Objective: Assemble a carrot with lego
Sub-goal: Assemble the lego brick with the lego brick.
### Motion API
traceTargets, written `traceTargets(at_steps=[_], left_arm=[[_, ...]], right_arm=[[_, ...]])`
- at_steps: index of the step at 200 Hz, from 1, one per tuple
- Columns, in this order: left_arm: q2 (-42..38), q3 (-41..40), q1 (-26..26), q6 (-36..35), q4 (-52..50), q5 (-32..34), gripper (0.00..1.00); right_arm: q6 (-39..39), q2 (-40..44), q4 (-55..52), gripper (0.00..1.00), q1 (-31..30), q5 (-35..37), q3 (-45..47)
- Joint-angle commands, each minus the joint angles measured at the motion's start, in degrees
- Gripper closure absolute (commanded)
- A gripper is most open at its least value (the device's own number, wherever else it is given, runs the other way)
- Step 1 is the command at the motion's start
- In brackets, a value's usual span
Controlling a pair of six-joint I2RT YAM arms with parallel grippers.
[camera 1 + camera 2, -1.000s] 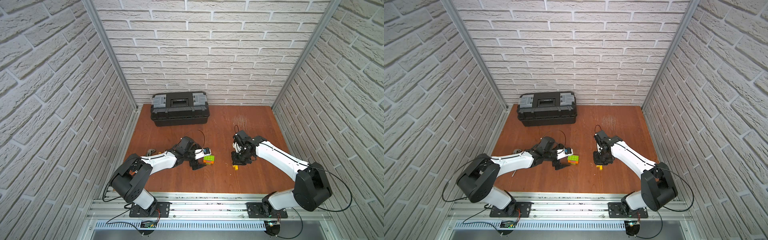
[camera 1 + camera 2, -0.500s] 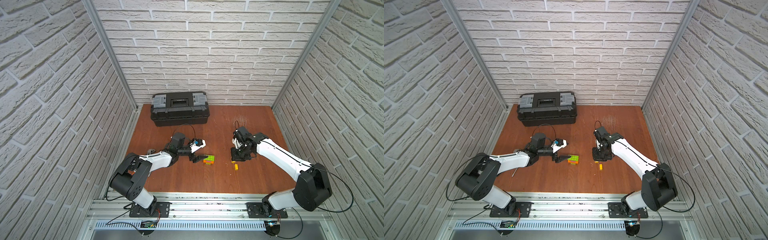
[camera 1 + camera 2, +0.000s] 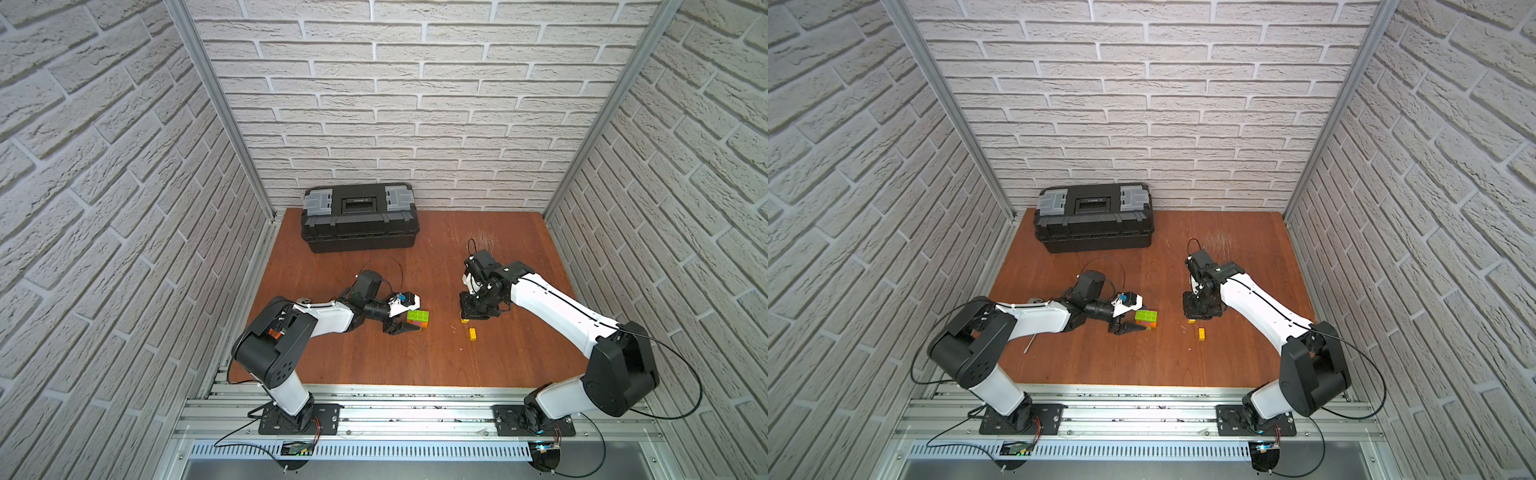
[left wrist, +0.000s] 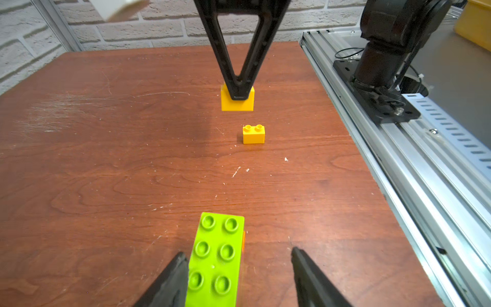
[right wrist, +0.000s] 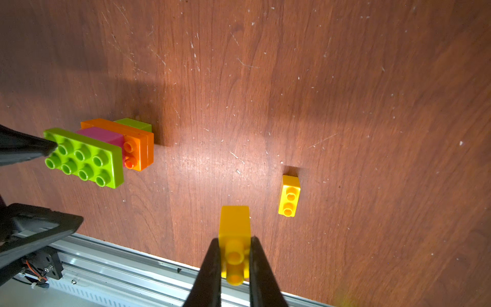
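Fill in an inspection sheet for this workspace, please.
Surface: scratched reddish-brown wooden tabletop.
Job's things: joined clump of lime-green, pink and orange studded bricks, studs up; small yellow studded brick loose nearby; second yellow brick in the right gripper.
Clutter: closed black plastic toolbox at the back; thin grey rod beside the left arm, kind unclear.
Grippers: left gripper open, jaws either side of the clump, one finger touching it; right gripper shut on the second yellow brick.
Cables: black cable loop over each wrist; none on the bricks.
Surroundings: white brick-pattern walls; aluminium rail at the front.
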State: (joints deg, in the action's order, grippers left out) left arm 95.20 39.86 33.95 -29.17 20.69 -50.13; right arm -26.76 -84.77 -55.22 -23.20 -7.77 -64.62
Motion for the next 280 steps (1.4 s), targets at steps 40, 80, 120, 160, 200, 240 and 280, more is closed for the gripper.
traceTargets(at_steps=[40,80,120,160,200,240,280], left_arm=[[5.0,-3.4,-0.9,8.4,19.7,1.4,0.34],[7.2,-4.1,-1.0,10.3,24.9,2.6,0.34],[7.3,-2.8,-1.1,8.9,22.7,1.5,0.35],[7.4,-3.5,-1.5,7.7,21.1,0.4,0.41],[7.5,-2.8,-1.4,6.9,19.2,-0.1,0.46],[7.5,-2.6,-0.3,5.1,16.1,0.6,0.43],[8.2,-2.6,0.3,5.1,16.4,1.4,0.41]], right_arm=[[-0.4,-0.8,-0.5,0.98,-1.1,-0.2,-1.9],[0.4,-1.3,-2.0,0.98,-1.1,0.3,-2.9],[0.6,-2.1,-2.3,0.98,-1.0,0.4,-4.0],[0.1,-2.2,-2.3,0.98,-1.3,0.1,-4.5],[-1.4,-2.7,-3.1,0.98,-2.1,0.1,-5.8],[-3.1,-3.4,-3.0,0.98,-3.6,-0.7,-7.5],[-4.6,-5.0,-3.2,0.98,-6.2,-1.2,-9.5]])
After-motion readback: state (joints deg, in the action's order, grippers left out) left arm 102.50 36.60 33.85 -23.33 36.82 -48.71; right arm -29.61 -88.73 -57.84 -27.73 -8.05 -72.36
